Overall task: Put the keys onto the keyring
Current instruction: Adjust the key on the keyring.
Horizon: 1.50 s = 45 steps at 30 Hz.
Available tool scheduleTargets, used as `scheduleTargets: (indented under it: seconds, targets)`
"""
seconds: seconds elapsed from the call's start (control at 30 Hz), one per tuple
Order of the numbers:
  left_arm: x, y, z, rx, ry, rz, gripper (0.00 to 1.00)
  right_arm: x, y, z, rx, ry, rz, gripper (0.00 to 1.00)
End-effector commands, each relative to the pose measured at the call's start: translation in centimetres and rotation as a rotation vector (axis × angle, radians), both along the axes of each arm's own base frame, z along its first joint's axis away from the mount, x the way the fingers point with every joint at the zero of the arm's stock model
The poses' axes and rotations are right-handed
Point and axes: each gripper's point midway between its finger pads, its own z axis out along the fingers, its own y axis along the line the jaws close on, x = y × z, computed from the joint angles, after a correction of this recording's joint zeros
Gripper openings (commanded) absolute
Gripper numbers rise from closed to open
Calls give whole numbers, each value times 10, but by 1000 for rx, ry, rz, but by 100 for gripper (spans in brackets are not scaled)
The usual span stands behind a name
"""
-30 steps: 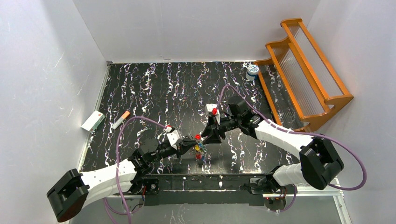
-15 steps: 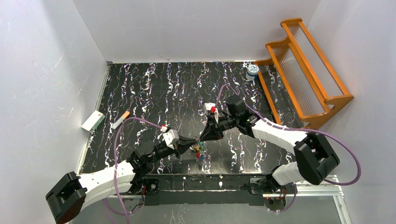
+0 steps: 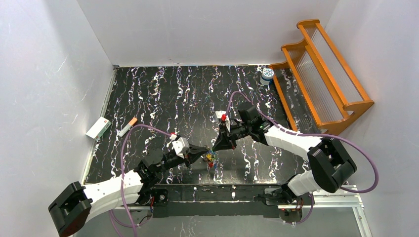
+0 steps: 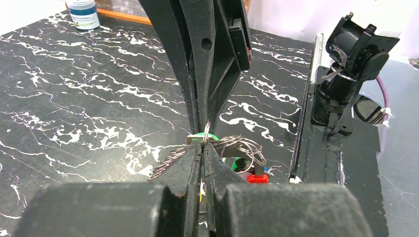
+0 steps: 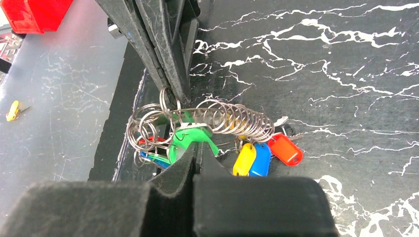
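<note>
The keys (image 5: 262,158) hang in a bunch with green, yellow, blue and red plastic heads, just above the black marbled table near its front edge. They are strung on the keyring (image 5: 232,118), a tangle of thin metal loops. My left gripper (image 4: 203,147) is shut on one thin loop of the keyring (image 4: 242,148). Facing it tip to tip, my right gripper (image 5: 196,147) is shut on the green key head (image 5: 190,134). In the top view the left gripper (image 3: 203,154) and right gripper (image 3: 215,146) meet over the keys (image 3: 211,160).
A white-and-blue jar (image 3: 267,75) stands at the back right beside an orange wooden rack (image 3: 321,74). A white box (image 3: 98,128) and an orange-tipped stick (image 3: 128,127) lie at the left edge. A small yellow piece (image 5: 12,111) lies beyond the table's front rail.
My right gripper has shut from half open, closing on the green key head, and its arm has shifted slightly left. The left gripper stayed shut and moved slightly.
</note>
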Motion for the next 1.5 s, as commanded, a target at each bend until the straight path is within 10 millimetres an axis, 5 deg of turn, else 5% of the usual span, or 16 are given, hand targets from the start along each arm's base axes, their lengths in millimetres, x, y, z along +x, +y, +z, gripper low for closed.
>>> scheduleTargets:
  seconds: [0.0,0.1,0.4,0.57,0.87,1.17,1.3,1.47]
  targets:
    - [2,1,19,-65,-47,14,0,3,1,8,14,-51,9,1]
    - [2,2,18,-64,-45,20,0,2,-1,17,39,-91,12,3]
    - [4,3,16,-59,-42,28,0,-7,-3,46,159,-200,47,42]
    - [4,3,16,-59,-42,28,0,-5,2,55,184,-187,47,45]
    - [3,2,17,-60,-42,25,0,-4,19,44,157,-142,69,41]
    - [3,1,15,-55,-35,20,0,-5,22,44,152,-132,77,1]
    - [4,1,14,-50,-35,24,0,-4,20,40,129,-134,70,1]
    - [8,3,13,-36,-56,48,29,-1,15,32,62,-160,53,1]
